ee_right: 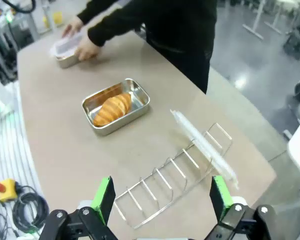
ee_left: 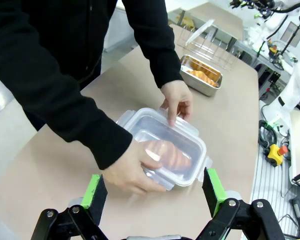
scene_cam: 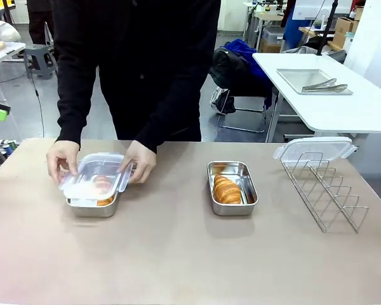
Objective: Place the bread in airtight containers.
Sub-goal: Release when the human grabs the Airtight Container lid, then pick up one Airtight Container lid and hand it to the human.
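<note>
Straight ahead of the left gripper (ee_left: pixel 153 189), close beyond its fingertips, sat a small shiny rectangular stainless-steel pan (scene_cam: pixel 89 210) on the tan table (scene_cam: pixel 178 260). A clear plastic snap-on lid (ee_left: pixel 151 125) lay over it. Through the lid showed a golden-brown ridged croissant (ee_left: pixel 166 153). The person's two hands bore on that lid. One hand (ee_left: pixel 132 172) gripped the near end, closest to the gripper. The other hand (ee_left: pixel 177 100) pressed its fingertips on the far edge.

Farther beyond, up and to the right in the left wrist view, a second steel pan (scene_cam: pixel 249 190) stood open. A second golden-brown croissant (scene_cam: pixel 227 189) lay lengthwise inside it. From the right gripper (ee_right: pixel 162 196) this open pan lay well ahead and to the left, beyond a silver wire rack (ee_right: pixel 170 180) standing just in front of the fingertips. A second clear lid (ee_right: pixel 205 145) rested on the rack's far end.

The left gripper hung above the table, its green-padded fingers spread wide and holding nothing. The right gripper hovered over the rack, its fingers likewise wide apart and empty.
</note>
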{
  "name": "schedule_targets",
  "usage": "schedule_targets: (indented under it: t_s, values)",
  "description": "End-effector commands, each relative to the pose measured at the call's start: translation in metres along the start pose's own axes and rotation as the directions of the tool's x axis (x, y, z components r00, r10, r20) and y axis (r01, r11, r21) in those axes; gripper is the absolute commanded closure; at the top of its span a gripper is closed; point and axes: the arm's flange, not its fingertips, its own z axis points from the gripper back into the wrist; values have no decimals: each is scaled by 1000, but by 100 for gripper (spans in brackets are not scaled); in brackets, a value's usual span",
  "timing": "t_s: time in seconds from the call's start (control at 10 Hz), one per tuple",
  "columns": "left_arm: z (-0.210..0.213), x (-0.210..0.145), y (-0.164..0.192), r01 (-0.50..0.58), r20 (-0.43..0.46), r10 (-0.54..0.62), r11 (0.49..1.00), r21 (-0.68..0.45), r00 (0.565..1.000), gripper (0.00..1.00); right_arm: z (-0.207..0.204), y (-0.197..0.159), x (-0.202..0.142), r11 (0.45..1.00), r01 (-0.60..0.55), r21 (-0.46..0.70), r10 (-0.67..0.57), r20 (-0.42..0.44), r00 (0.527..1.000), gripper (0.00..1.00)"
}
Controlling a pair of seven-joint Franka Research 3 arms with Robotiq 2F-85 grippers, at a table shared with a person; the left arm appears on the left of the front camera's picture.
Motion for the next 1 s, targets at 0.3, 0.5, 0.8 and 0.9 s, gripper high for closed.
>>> schedule_targets:
  t_s: [0.3,0.5,0.8,0.9]
  values:
    - [-1,2,-2,14,7,-14,1000,-9,1000,0,1,6,-5,1000,13,3,-13,18,1000,0]
    - [-1,2,-2,14,7,-14,1000,-9,1000,0,1,6,-5,1000,13,3,-13,18,1000,0]
    - [-1,2,-2,14,7,-14,1000,-9,1000,0,1,6,-5,1000,13,3,-13,18,1000,0]
    - [-1,2,-2,14,7,-14,1000,-9,1000,0,1,6,-5,1000,13,3,-13,18,1000,0]
